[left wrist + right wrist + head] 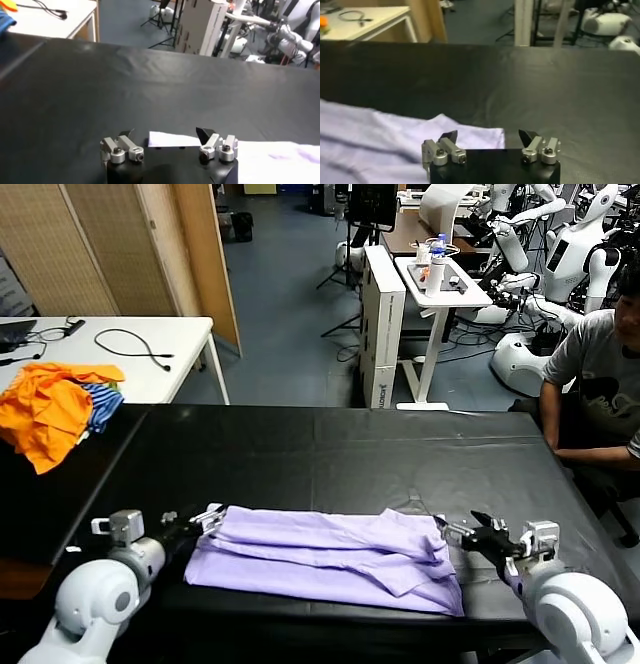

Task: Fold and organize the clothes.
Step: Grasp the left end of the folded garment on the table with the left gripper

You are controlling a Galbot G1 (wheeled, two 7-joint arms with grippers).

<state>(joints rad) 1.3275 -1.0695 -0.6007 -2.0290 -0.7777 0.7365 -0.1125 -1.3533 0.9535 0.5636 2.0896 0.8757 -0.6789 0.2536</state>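
Note:
The light lavender T-shirt lies folded into a long strip across the front of the black table, plain face up. My left gripper is open at the shirt's left end, just above its corner; that corner shows between the fingers in the left wrist view. My right gripper is open at the shirt's right end, and the shirt's edge shows between its fingers in the right wrist view. Neither gripper holds cloth.
Bright orange garments and a blue-and-white striped cloth lie at the table's far left. A white side table with cables stands behind. A seated person is at the right edge. Other robots and a cart stand farther back.

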